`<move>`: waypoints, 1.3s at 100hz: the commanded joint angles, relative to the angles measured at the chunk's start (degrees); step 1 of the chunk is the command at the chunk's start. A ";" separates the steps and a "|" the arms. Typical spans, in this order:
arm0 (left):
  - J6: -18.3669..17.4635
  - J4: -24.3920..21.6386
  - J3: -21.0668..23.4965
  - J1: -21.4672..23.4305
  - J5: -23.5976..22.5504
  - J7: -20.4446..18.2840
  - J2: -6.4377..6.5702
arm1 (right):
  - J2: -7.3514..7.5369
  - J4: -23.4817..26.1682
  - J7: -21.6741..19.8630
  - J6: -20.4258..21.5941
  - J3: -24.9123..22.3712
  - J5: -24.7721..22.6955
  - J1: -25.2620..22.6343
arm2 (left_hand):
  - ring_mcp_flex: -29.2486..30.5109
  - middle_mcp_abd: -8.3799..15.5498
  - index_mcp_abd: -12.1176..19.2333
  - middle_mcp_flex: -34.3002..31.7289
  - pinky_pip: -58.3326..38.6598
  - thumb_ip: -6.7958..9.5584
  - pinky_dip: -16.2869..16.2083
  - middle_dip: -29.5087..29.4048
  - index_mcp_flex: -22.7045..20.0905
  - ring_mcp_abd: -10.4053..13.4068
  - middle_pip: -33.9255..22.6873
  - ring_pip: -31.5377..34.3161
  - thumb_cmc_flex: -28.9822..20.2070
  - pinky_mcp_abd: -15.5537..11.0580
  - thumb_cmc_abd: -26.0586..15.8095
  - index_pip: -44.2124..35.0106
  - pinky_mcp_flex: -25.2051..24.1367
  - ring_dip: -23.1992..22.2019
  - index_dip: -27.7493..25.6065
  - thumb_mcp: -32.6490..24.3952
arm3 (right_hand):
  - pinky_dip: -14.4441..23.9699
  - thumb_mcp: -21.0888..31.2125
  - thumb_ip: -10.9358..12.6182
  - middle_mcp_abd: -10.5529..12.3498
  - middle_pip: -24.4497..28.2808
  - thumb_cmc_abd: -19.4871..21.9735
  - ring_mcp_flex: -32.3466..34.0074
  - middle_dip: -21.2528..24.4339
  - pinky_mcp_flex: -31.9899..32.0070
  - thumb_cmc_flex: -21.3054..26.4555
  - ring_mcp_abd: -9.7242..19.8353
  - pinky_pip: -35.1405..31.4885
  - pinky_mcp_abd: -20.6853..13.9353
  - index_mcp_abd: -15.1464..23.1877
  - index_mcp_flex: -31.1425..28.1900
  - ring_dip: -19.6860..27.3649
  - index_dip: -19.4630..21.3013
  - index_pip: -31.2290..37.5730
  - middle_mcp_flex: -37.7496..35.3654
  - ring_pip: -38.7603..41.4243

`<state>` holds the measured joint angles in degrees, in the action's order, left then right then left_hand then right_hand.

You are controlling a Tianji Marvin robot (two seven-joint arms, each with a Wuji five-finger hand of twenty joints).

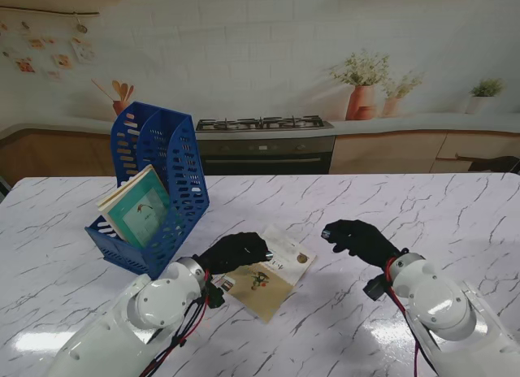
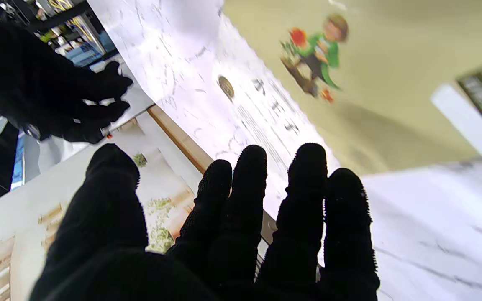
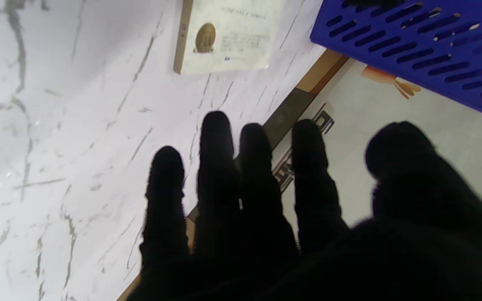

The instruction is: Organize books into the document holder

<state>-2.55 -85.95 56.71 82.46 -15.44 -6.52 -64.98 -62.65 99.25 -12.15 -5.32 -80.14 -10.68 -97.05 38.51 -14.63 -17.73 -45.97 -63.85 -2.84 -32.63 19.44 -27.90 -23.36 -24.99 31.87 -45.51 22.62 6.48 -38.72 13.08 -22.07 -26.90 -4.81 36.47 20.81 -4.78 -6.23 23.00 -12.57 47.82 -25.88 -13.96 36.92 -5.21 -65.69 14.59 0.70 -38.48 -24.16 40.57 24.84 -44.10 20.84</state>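
1. Left hand (image 1: 236,251) hovers over the far-left part of the loose book (image 1: 272,273), fingers (image 2: 249,179) extended and close together, holding nothing.
2. Document holder (image 1: 158,145) stands far left, one book (image 1: 138,208) already leaning inside.
3. Recommended: lower flat, pin one edge, slide fingertips under before lifting.
4. Right hand (image 1: 357,239) waits right of the loose book, loosely curled and empty; it should steady the opposite edge.

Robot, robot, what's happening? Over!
Both hands open: left hand over book, right hand beside. One book already in holder. Nothing blocking.
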 commanded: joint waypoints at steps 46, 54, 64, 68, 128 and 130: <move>3.77 5.21 0.66 -2.94 2.50 0.11 -0.36 | 0.22 -7.71 -4.85 4.44 8.99 4.52 5.07 | -1.06 -2.73 -2.44 1.19 1.83 2.19 0.42 -0.33 -0.73 -0.12 0.60 -1.86 -1.90 -2.27 -2.07 1.56 0.48 -0.95 0.92 -0.56 | -10.63 3.64 -0.15 -1.91 -3.71 2.23 2.46 9.84 0.44 1.54 0.47 0.70 5.61 -5.26 -6.63 9.67 -5.32 1.42 -5.16 -5.75; 3.88 5.51 0.25 -2.68 3.06 0.64 -0.59 | 0.33 -8.75 -5.70 4.50 9.96 4.92 5.93 | -0.20 -2.87 -2.37 0.59 0.80 2.15 0.02 -0.37 -1.25 -0.59 0.34 -1.02 -1.99 -1.68 -1.94 0.76 1.56 -1.15 0.70 -1.06 | -11.47 4.67 0.05 -2.53 -3.89 2.52 1.84 10.67 0.81 1.19 -0.11 0.60 5.37 -6.11 -6.80 10.40 -5.82 0.96 -4.75 -5.93; 4.50 4.83 0.18 -2.00 4.25 -0.11 -0.51 | 0.55 -9.74 -7.15 4.11 10.78 5.57 6.73 | 2.20 -3.47 -2.55 -1.16 -1.90 2.12 -1.09 -0.22 -2.54 -1.43 -0.51 1.22 -1.74 -0.48 -1.99 -0.76 4.35 -1.63 0.30 -2.06 | -12.86 6.17 0.26 -3.11 -3.84 2.80 1.29 12.05 1.19 0.74 -0.67 0.48 4.84 -6.86 -7.06 11.63 -6.42 0.08 -4.42 -5.91; 4.66 4.45 0.08 -1.78 4.47 -0.88 -0.33 | 0.59 -10.11 -7.47 4.00 11.03 5.69 6.99 | 4.41 -3.75 -2.65 -2.57 -3.49 2.10 -1.66 -0.06 -3.49 -1.73 -1.07 2.57 -1.62 0.09 -2.15 -1.53 6.87 -1.93 0.06 -2.28 | -13.02 6.36 0.30 -3.09 -3.74 2.88 1.23 12.18 1.33 0.72 -0.61 0.48 4.93 -6.93 -7.07 11.76 -6.46 -0.01 -4.37 -5.85; 1.01 5.67 -6.84 -3.80 15.29 -9.25 0.08 | 1.94 -10.12 -11.47 1.79 9.70 1.40 6.90 | 11.53 -4.60 -2.67 -7.58 -9.00 2.01 -1.67 0.47 -6.56 -2.34 -3.07 8.34 -1.52 1.39 -3.14 -6.04 16.35 -1.34 -1.69 -2.36 | -14.39 6.04 0.98 -2.88 -3.46 3.69 0.28 13.06 2.45 0.30 -0.34 0.49 5.40 -7.20 -7.00 12.45 -6.07 -1.06 -3.49 -5.40; 0.94 5.74 -7.00 -3.89 15.50 -9.34 0.06 | 1.99 -10.12 -11.65 1.81 9.56 1.33 6.86 | 11.28 -4.39 -2.38 -7.36 -8.82 2.01 -1.56 0.45 -6.33 -2.48 -2.99 8.23 -1.50 1.40 -3.11 -5.94 16.05 -1.28 -1.66 -2.30 | -14.42 5.91 0.96 -2.76 -3.42 3.71 0.21 13.05 2.49 0.26 -0.23 0.51 5.42 -7.12 -7.02 12.46 -6.05 -1.05 -3.51 -5.39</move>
<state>0.02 -80.92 50.60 78.80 -0.79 -14.31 -64.16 -60.81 89.06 -23.30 -3.19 -70.37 -9.06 -89.44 49.14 -18.58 -19.79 -53.01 -72.98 -2.15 -34.04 19.39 -34.02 -24.80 -27.29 40.92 -46.12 24.02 6.38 -43.80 29.22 -24.17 -27.74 -6.95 22.69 27.23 -4.78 -9.04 19.02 -10.33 49.03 -13.79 -12.49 38.22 -4.83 -64.92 14.59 -6.64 -43.94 -12.80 35.05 24.50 -47.46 16.00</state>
